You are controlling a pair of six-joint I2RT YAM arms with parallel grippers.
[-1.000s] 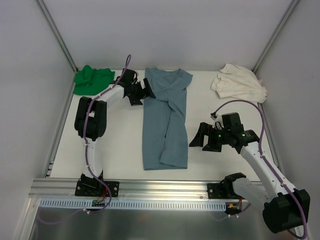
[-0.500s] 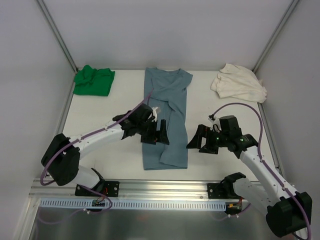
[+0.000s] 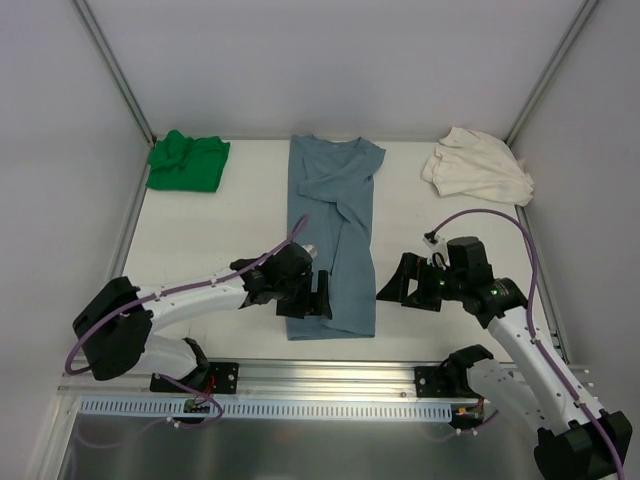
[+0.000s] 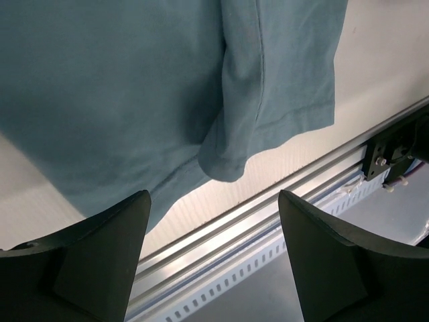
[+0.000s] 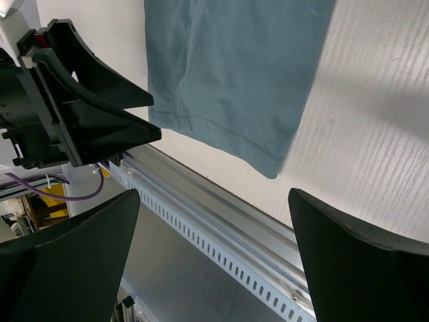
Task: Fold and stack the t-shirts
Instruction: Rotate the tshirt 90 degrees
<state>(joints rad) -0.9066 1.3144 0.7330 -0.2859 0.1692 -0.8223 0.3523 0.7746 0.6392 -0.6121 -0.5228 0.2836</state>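
The blue-grey t-shirt (image 3: 335, 220) lies lengthwise on the middle of the table, both sides folded inward, its hem toward me. The left wrist view shows its hem (image 4: 134, 87) with a folded flap lying on the table, short of its edge. My left gripper (image 3: 318, 297) hovers over the hem's left part, open, nothing between its fingers (image 4: 213, 201). My right gripper (image 3: 393, 283) stands open just right of the hem's right corner (image 5: 234, 74), apart from the cloth (image 5: 213, 194). The green t-shirt (image 3: 186, 161) lies crumpled at the far left, the cream t-shirt (image 3: 478, 167) at the far right.
An aluminium rail (image 3: 300, 375) with a slotted cable duct runs along the table's near edge, just below the shirt's hem. White walls and slanted metal posts (image 3: 115, 75) close in the left, right and back.
My left arm swung from the shirt's far left shoulder down to its near hem, and its jaws narrowed a little. The right gripper stayed about where it was.
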